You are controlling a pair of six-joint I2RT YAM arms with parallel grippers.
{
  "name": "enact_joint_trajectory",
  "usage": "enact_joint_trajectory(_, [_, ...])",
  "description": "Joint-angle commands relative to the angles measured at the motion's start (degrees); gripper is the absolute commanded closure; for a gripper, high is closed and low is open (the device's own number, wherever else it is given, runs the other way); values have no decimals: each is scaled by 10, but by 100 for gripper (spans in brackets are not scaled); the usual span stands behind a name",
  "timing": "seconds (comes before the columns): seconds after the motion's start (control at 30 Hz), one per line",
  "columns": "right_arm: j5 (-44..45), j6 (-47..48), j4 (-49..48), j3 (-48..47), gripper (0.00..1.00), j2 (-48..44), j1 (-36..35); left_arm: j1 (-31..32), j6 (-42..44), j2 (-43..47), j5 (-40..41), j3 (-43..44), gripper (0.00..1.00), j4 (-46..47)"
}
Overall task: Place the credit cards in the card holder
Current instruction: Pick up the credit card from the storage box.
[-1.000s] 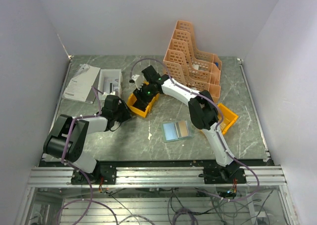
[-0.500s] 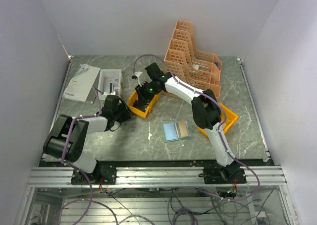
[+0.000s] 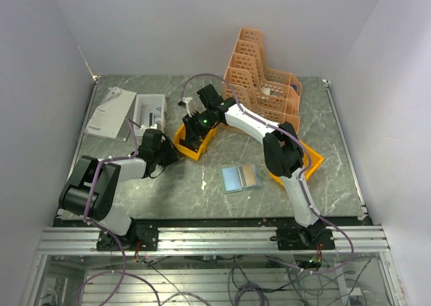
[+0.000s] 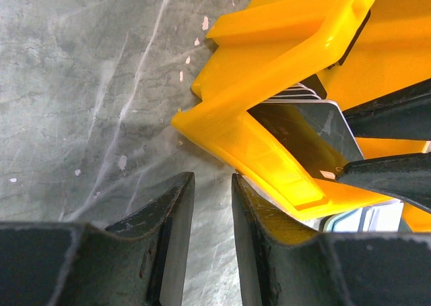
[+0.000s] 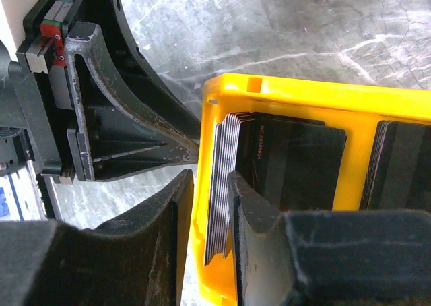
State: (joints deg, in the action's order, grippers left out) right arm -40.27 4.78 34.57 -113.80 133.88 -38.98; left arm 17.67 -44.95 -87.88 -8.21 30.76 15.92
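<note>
Grey-green card holder (image 3: 240, 178) is nearest the arm bases. It lies open and flat on the stone-pattern table (image 3: 168, 191), bluish panel on the left, tan on the right, nothing on it. It sits well apart from both grippers.

Left gripper (image 4: 207, 181) is low over the table at the near-left corner of a yellow bin (image 5: 303, 90). Its fingers are parted by a narrow gap, with bare table between them and nothing held. In the right wrist view one fingertip looks to touch that corner from outside.

Credit cards (image 5: 289, 164) are in that bin, standing on edge as a stack against the left wall, and look dark and glossy in the wrist views. A second stack stands further right in the same bin.

Right gripper (image 5: 210, 185) is at the top of the card stack by the bin's left wall, neither finger outside the wall. The gap is small. Can't tell if it is clamped yet or just straddling.

A second yellow bin (image 3: 312, 159) sits under the right arm's elbow.

Far side: white box (image 3: 149, 110) and white booklet (image 3: 110, 114) back left, orange file rack (image 3: 262, 83) back right.
</note>
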Motion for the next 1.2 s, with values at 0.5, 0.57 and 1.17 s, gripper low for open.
enact_joint_trajectory(0.5, [62,19,35,-17,74,35,-9,-4,14,8,5,27,60,-5])
enact_joint_trajectory(0.57, [68,17,31,-20,75,34,-9,-4,14,7,5,27,60,-5])
enact_joint_trajectory(1.17, [59,35,46,-47,90,61,-11,-4,18,10,1,25,60,-5])
